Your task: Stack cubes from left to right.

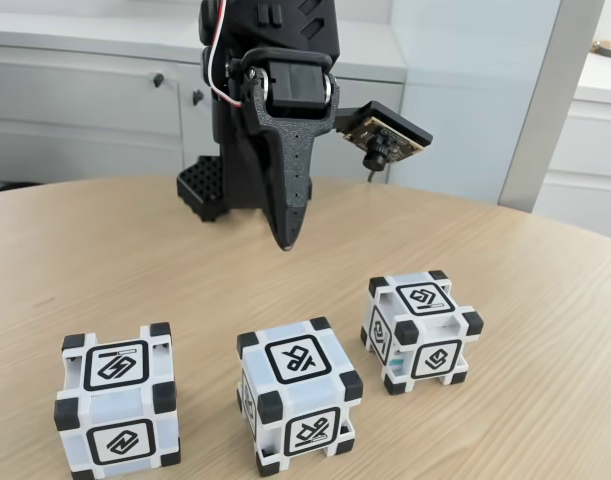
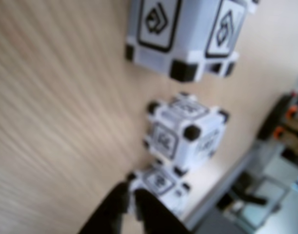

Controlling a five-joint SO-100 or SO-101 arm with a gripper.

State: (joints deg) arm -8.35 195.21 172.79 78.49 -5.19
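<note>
Three white cubes with black corners and glyph faces stand in a row on the wooden table: the left cube (image 1: 117,402), the middle cube (image 1: 298,393) and the right cube (image 1: 421,330). All three are apart and none is stacked. My black gripper (image 1: 287,244) hangs above the table behind the middle cube, pointing down, fingers together and holding nothing. In the blurred wrist view the cubes line up as a near cube (image 2: 185,34), a middle one (image 2: 183,132) and a far one (image 2: 161,185), with the gripper (image 2: 131,190) at the bottom edge.
The round table edge (image 1: 545,225) curves at the back right. White cabinets (image 1: 85,110) stand behind the table. The arm's black base (image 1: 207,190) sits at the table's back. Bare wood lies between the gripper and the cubes.
</note>
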